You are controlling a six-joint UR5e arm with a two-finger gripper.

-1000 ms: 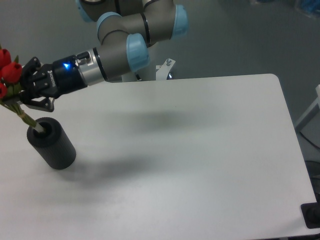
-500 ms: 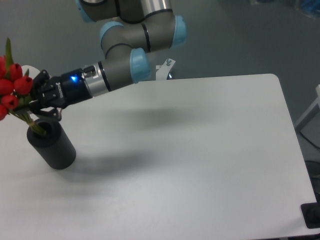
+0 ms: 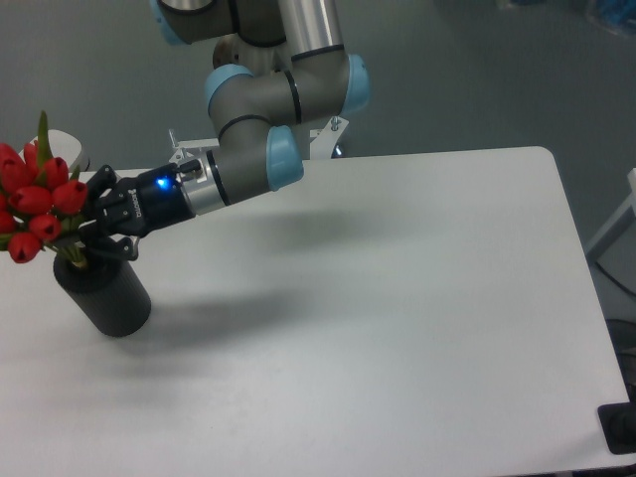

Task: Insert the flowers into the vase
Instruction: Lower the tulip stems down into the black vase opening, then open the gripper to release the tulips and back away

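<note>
1. At the far left of the smooth white rectangular tabletop [image 3: 417, 298] stands the vase [image 3: 103, 295], one plain matte black cylinder; it appears tilted in this view, its base toward the lower right and its open top toward the upper left.
2. Its side looks dull and unreflective; any fine ribbing is too small to make out here.
3. Rising out of the vase's mouth is the single bunch of flowers [image 3: 38, 197]: closed red tulip buds, smooth and egg-shaped, packed close together.
4. About eight buds can be counted; some run off the left edge of the frame, so the full number cannot be told.
5. One narrow green leaf points upward from the top of the bunch, and thin pale green stems gather beneath the buds and go down into the vase opening.
6. The black two-finger gripper [image 3: 92, 227] lies almost level, its fingers closed around the stems just above the vase rim, with the buds directly to its left.
7. One small blue light glows on the dark wrist section behind the gripper.
8. The arm [image 3: 248, 164] is built of grey metallic tubes joined by rounded joints with glossy light-blue caps; four such caps are in view.
9. It reaches down from the top of the frame and bends left toward the vase.
10. A soft grey shadow of the arm lies across the tabletop to the right of the vase.
</note>
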